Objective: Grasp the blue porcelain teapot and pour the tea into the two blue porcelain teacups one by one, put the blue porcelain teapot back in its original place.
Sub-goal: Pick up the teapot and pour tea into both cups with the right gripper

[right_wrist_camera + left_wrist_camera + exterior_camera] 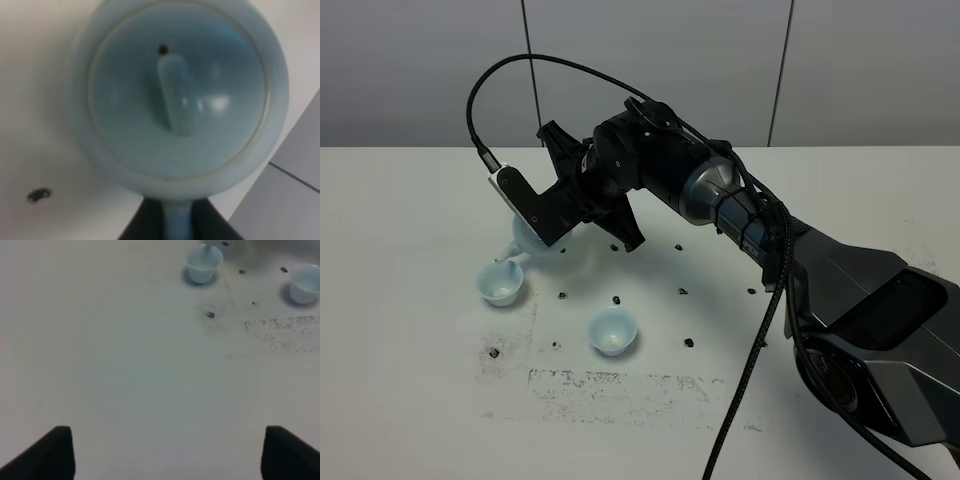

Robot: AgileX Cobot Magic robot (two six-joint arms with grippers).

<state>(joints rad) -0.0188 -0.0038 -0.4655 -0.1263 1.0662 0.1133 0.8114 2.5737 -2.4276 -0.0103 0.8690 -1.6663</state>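
right end effector point(570, 215) is clenched tight on the teapot point(528, 238), gripping its handle point(176, 222). on the wrist cam i see dark fingers point(145, 225) either side of the loop. pot is held up off the desk point(420, 400) & tipped, spout point(506, 258) down, just over the rim of the first cup point(501, 283); can't tell if they touch. left end effector point(170, 455) is released, jaws wide, grasping nothing, over bare desk.

teapot: round, pale blue-white glaze, glossy w/ highlights, domed lid point(125, 100) w/ oblong knob point(172, 97) & a small vent hole point(163, 49). cups: small, handleless, bowl-shaped, same glaze, both upright. second cup point(613, 331) stands apart from the first, to its right & nearer the high cam. desk is white, matte, w/ dark specks point(617, 299) & a scuffed grey patch point(610, 385).

count: 1 teapot, 2 cups, 2 end effectors.
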